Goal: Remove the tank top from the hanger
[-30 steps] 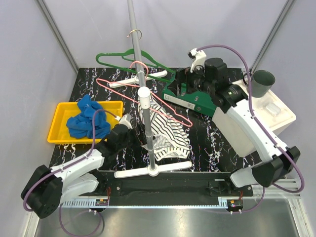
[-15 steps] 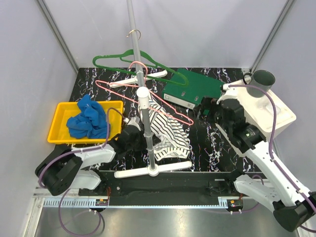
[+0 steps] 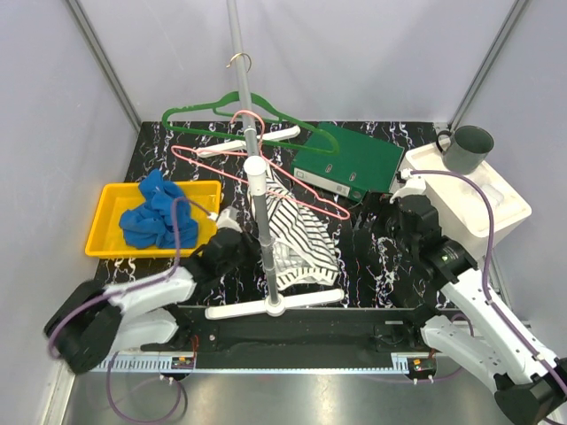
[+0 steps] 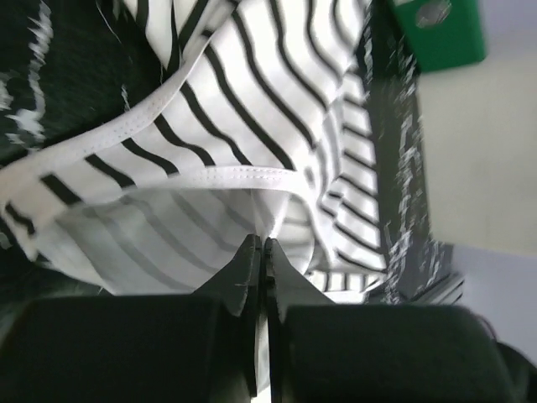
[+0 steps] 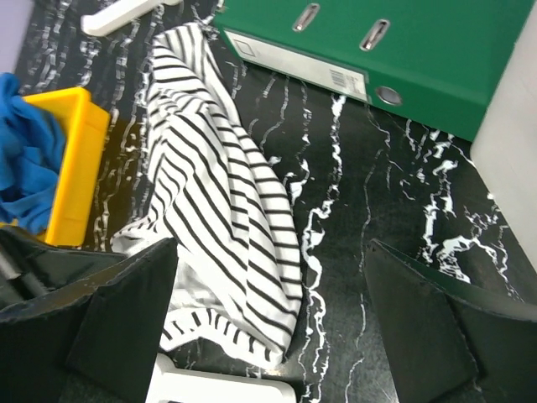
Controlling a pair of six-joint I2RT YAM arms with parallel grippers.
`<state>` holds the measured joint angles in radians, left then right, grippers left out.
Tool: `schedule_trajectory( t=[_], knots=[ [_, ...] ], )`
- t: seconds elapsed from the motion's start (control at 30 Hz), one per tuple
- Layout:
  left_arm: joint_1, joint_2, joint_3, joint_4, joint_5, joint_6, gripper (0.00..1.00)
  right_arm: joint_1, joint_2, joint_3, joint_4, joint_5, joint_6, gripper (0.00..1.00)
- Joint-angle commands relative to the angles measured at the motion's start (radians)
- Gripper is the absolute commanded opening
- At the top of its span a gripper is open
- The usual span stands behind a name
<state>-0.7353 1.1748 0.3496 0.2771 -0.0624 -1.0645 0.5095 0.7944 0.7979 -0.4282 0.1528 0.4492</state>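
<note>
Tank top (image 3: 297,235): white with thin black stripes and plain white hems.
Tank top, pose: crumpled in loose folds, its upper end lying on the table, off the hanger.
Tank top, place: on the black marbled table (image 3: 372,257), just right of the rack pole (image 3: 260,212).
Hanger (image 3: 310,189): 1 thin pink wire hanger, hook at the rack pole.
Hanger, pose: tilted, its right arm crossing the striped fabric.

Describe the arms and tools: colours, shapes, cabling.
Both arms match: the left arm and right arm have white link shells with rounded black joint housings. A purple cable loops loosely along each. The left tool is black and tapers to thin tips. The right tool shows as two broad, matte black wedges. No markings are visible.
</note>
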Motion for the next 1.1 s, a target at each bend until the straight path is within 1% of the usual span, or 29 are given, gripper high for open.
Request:
schedule_trajectory(
  t=[0.0, 0.03, 0.07, 0.1, 0.13, 0.17, 0.2, 0.23, 0.33, 0.4, 0.43, 0.47, 0.5, 0.57, 0.6, 0.63, 0.7, 0.73, 0.77, 0.8, 0.83, 0.9, 1.0, 1.03, 1.07],
  knots=[
    [-0.004, -0.277, -0.001, -0.268, -0.209, 0.034, 0.00, 0.003, -0.023, -0.019, 0.054, -0.041, -0.007, 1.00],
    [-0.003, -0.323, 0.000, -0.324, -0.253, 0.037, 0.00, 0.003, -0.024, -0.022, 0.055, -0.045, -0.006, 1.00],
    [-0.003, -0.422, 0.003, -0.375, -0.270, 0.041, 0.00, 0.003, -0.024, -0.023, 0.057, -0.059, -0.004, 1.00],
    [-0.003, -0.472, 0.006, -0.463, -0.286, 0.041, 0.00, 0.004, -0.026, -0.029, 0.055, -0.064, -0.003, 1.00],
    [-0.003, -0.519, 0.008, -0.505, -0.306, 0.040, 0.00, 0.003, -0.029, -0.032, 0.058, -0.068, 0.002, 1.00],
    [-0.004, -0.609, 0.008, -0.539, -0.312, 0.041, 0.00, 0.003, -0.030, -0.035, 0.062, -0.073, 0.003, 1.00],
    [-0.003, -0.651, 0.008, -0.597, -0.318, 0.038, 0.00, 0.003, -0.034, -0.043, 0.063, -0.073, 0.005, 1.00],
    [-0.003, -0.726, 0.009, -0.621, -0.320, 0.038, 0.00, 0.001, -0.035, -0.046, 0.068, -0.075, 0.008, 1.00],
    [-0.003, -0.809, 0.011, -0.648, -0.314, 0.060, 0.00, 0.003, -0.040, -0.060, 0.077, -0.073, 0.009, 1.00],
    [-0.003, -0.810, 0.028, -0.644, -0.315, 0.077, 0.00, 0.003, -0.038, -0.071, 0.078, -0.073, 0.008, 1.00],
    [-0.003, -0.781, 0.034, -0.638, -0.318, 0.081, 0.00, 0.001, -0.035, -0.074, 0.078, -0.071, 0.008, 1.00],
    [-0.003, -0.758, 0.045, -0.625, -0.320, 0.089, 0.03, 0.003, -0.034, -0.078, 0.080, -0.070, 0.009, 1.00],
    [-0.003, -0.730, 0.051, -0.583, -0.317, 0.093, 0.03, 0.003, -0.035, -0.083, 0.078, -0.071, 0.011, 1.00],
    [-0.003, -0.620, 0.064, -0.511, -0.275, 0.118, 0.04, 0.004, -0.038, -0.088, 0.078, -0.075, 0.019, 1.00],
    [-0.003, -0.577, 0.074, -0.430, -0.255, 0.124, 0.04, 0.003, -0.040, -0.091, 0.077, -0.079, 0.023, 1.00],
    [-0.001, -0.482, 0.083, -0.393, -0.216, 0.130, 0.04, 0.003, -0.041, -0.092, 0.078, -0.087, 0.026, 1.00],
    [-0.001, -0.382, 0.129, -0.307, -0.179, 0.146, 0.04, 0.003, -0.049, -0.092, 0.077, -0.096, 0.034, 1.00],
    [0.001, -0.289, 0.146, -0.285, -0.140, 0.147, 0.03, 0.004, -0.049, -0.092, 0.074, -0.104, 0.036, 1.00],
    [-0.001, -0.244, 0.175, -0.280, -0.116, 0.149, 0.02, 0.003, -0.050, -0.094, 0.072, -0.105, 0.037, 1.00],
    [-0.003, -0.204, 0.184, -0.219, -0.097, 0.147, 0.00, 0.003, -0.052, -0.094, 0.069, -0.108, 0.040, 1.00],
    [-0.004, -0.137, 0.190, -0.202, -0.065, 0.141, 0.00, 0.003, -0.052, -0.095, 0.065, -0.110, 0.040, 1.00],
    [-0.012, -0.087, 0.174, -0.149, -0.051, 0.109, 0.00, 0.003, -0.058, -0.103, 0.063, -0.107, 0.046, 1.00],
    [-0.032, -0.050, 0.112, -0.078, -0.050, 0.089, 0.18, 0.003, -0.067, -0.120, 0.060, -0.104, 0.052, 1.00],
    [-0.041, -0.053, 0.097, -0.073, -0.066, 0.084, 0.37, 0.004, -0.069, -0.123, 0.062, -0.104, 0.052, 1.00],
    [-0.047, -0.058, 0.074, -0.072, -0.077, 0.084, 0.48, 0.003, -0.072, -0.129, 0.059, -0.104, 0.051, 1.00]
  ],
)
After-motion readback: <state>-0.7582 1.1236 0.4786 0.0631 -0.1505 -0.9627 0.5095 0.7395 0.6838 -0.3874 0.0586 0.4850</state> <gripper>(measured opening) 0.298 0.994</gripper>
